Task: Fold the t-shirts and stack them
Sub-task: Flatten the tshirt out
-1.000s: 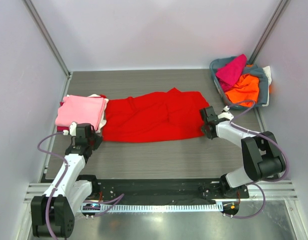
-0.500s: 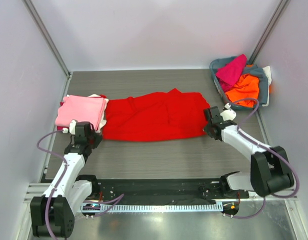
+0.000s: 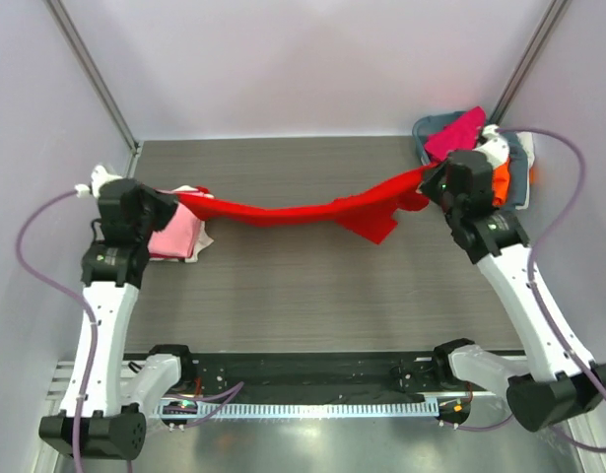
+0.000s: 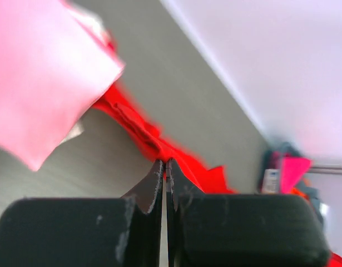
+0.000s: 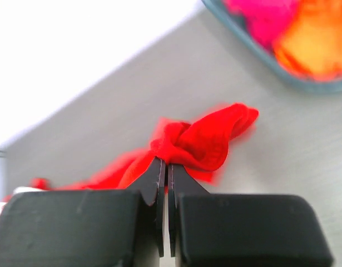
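Note:
The bright red t-shirt hangs stretched in the air between my two grippers, above the table. My left gripper is shut on its left end, seen in the left wrist view with red cloth running away from the tips. My right gripper is shut on its right end, where the cloth bunches at the tips. A folded pink t-shirt lies on a white one at the left, under my left gripper; it also shows in the left wrist view.
A grey-blue basket at the back right holds magenta and orange shirts; it shows in the right wrist view. Walls close in on the left, right and back sides.
Both arms have risen and spread apart, lifting the red t-shirt off the table. It lay flat before; now it hangs taut between the grippers.

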